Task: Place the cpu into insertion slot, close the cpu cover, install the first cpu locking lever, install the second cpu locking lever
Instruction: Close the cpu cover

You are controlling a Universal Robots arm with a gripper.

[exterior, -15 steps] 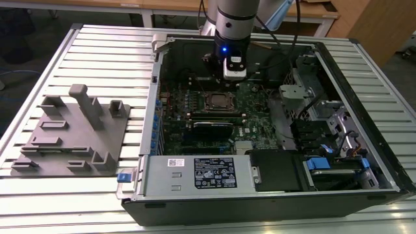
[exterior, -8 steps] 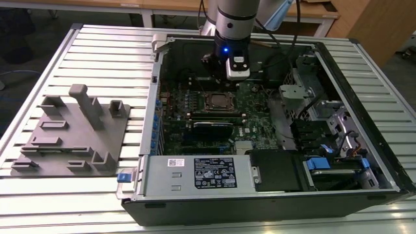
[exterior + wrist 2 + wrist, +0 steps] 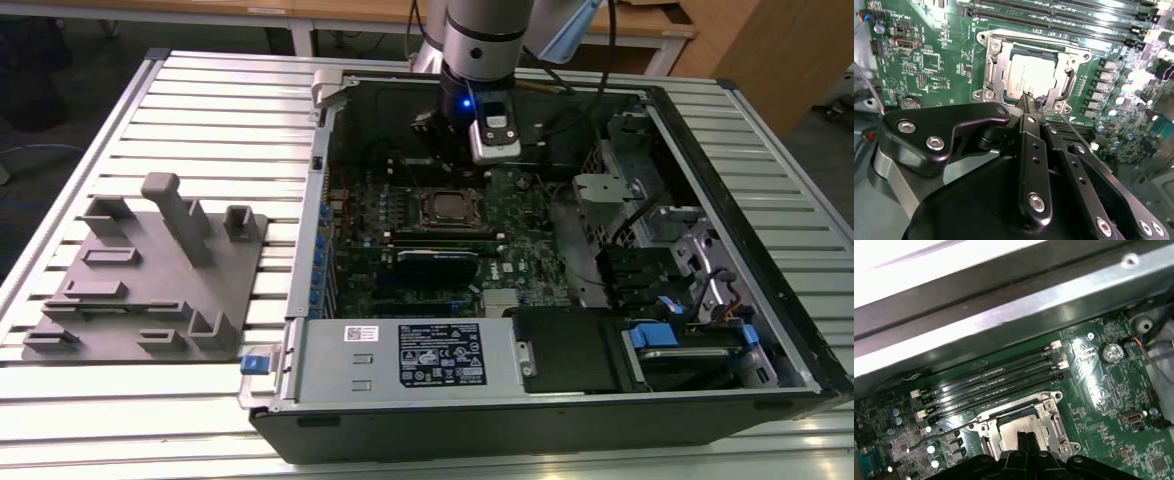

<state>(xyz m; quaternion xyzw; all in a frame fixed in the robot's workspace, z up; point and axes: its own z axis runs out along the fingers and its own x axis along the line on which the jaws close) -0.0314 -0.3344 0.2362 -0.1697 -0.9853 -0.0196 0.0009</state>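
So the bench (image 3: 174, 100) is carrying an open PC case (image 3: 534, 415) lying on its side, with a grey fixture block (image 3: 147, 290) sitting beside it toward the exterior view's left. Inside the case, the green board (image 3: 929, 65) is lying flat on the bottom and a power supply (image 3: 400, 355) is sitting along the near wall. The arm (image 3: 481, 40) is reaching down into the case. The slot (image 3: 985, 37) is sitting mid-board next to the black memory slots (image 3: 994, 377). The cover (image 3: 996, 70) is lying flat on it, and the cpu (image 3: 1031, 75) is sitting inside, its silver top showing through the cut-out. A thin wire lever (image 3: 1076, 127) is poking out loose from one corner. The gripper (image 3: 1032, 102) is hanging right at the slot's edge, its fingers (image 3: 1027, 130) pressed together. Can't tell if they're touching anything.
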